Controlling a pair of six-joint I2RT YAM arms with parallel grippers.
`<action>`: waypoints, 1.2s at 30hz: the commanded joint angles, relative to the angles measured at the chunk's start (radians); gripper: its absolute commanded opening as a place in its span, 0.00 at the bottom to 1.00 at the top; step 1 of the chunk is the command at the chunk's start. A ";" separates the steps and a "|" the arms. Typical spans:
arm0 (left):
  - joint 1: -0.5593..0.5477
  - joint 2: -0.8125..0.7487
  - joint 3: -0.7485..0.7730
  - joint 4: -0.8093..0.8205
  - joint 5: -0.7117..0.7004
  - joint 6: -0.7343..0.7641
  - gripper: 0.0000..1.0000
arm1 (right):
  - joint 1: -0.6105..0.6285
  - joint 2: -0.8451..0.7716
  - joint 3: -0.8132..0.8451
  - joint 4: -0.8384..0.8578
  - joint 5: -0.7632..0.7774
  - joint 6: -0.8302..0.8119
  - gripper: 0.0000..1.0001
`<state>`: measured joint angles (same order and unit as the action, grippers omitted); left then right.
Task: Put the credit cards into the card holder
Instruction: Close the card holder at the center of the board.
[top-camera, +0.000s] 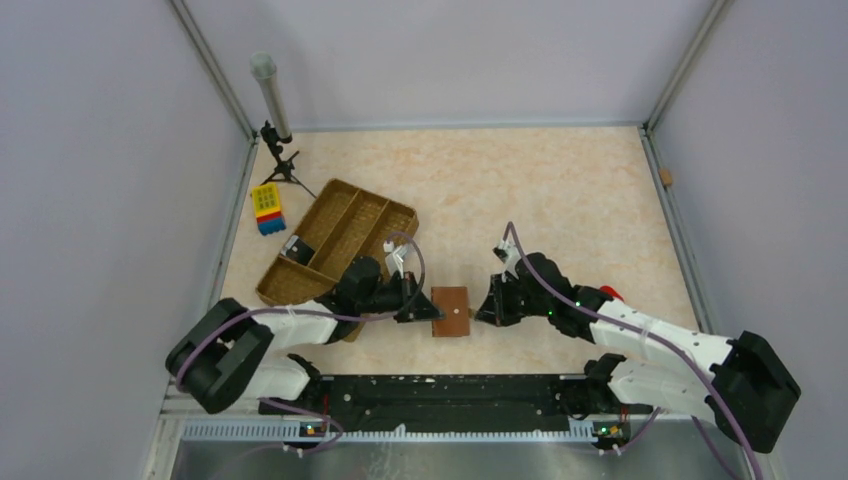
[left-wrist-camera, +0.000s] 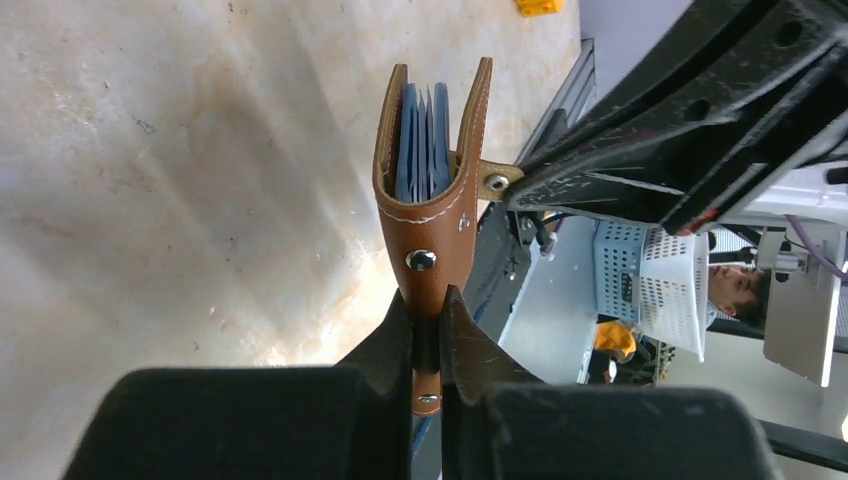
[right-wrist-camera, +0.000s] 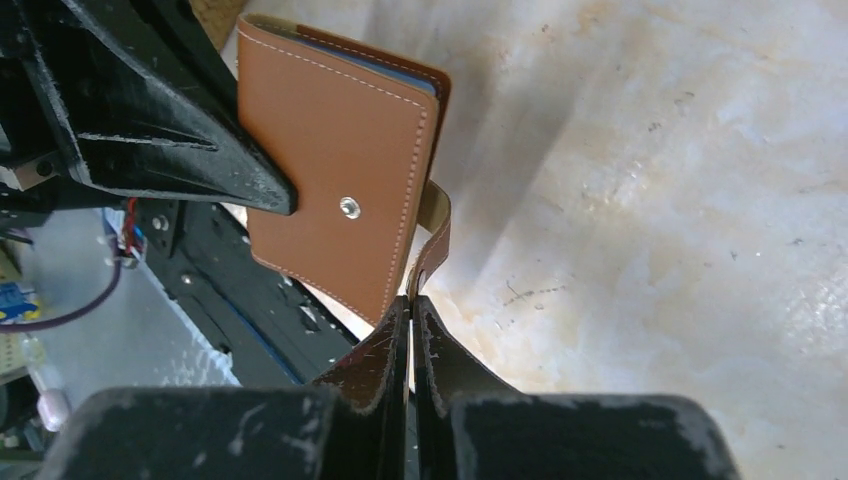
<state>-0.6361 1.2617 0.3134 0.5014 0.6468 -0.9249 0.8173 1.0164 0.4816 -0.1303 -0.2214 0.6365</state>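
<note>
Card holder (top-camera: 451, 312), oblong with its long axis running front to back, is held broad face up between left gripper (top-camera: 418, 308) and right gripper (top-camera: 484, 310) near the table's (top-camera: 560, 200) front edge.

Left wrist: fingers pinch its spine. Its mouth points away, with credit cards (left-wrist-camera: 423, 140) inside.

Right wrist: fingers are clamped on the strap (right-wrist-camera: 432, 235). Loading looks done; next, probably, the strap must be pressed onto the stud (right-wrist-camera: 349, 207).
</note>
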 joint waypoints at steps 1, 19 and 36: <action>-0.047 0.117 -0.026 0.271 -0.101 -0.041 0.00 | 0.007 0.015 0.057 -0.091 0.005 -0.057 0.00; -0.085 0.435 -0.002 0.397 -0.098 -0.023 0.00 | 0.007 0.219 0.001 0.124 -0.079 -0.053 0.00; -0.086 0.404 0.070 0.114 -0.142 0.077 0.00 | 0.007 0.247 0.026 0.196 -0.057 -0.067 0.00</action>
<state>-0.7200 1.6577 0.3683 0.7555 0.6056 -0.9375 0.8173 1.2518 0.4713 -0.0025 -0.2768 0.5922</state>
